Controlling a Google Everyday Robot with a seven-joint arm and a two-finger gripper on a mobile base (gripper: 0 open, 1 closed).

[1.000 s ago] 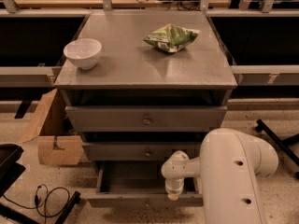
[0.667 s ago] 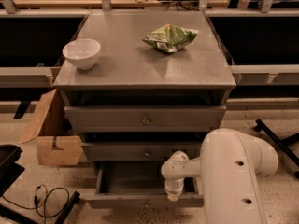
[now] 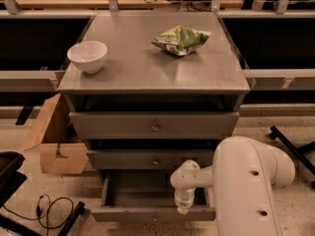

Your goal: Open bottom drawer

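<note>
Where the slim grey bottom drawer (image 3: 140, 191) stands pulled out at the lower centre of the frame, its plain grey inside showing, the white gripper (image 3: 183, 208) points down at the drawer's front edge, right of the middle. Whether the gripper is open or closed cannot be told. The bulky white arm (image 3: 246, 181) fills the lower right. On the grey metal cabinet (image 3: 147, 75) sit a white round bowl (image 3: 87, 56) at upper left and a crumpled green snack bag (image 3: 180, 39) at upper centre. A brown cardboard box (image 3: 54, 141) stands at the left.

Cabinet top (image 3: 138, 72): bowl (image 3: 87, 56), perhaps snack bag (image 3: 180, 39)
</note>
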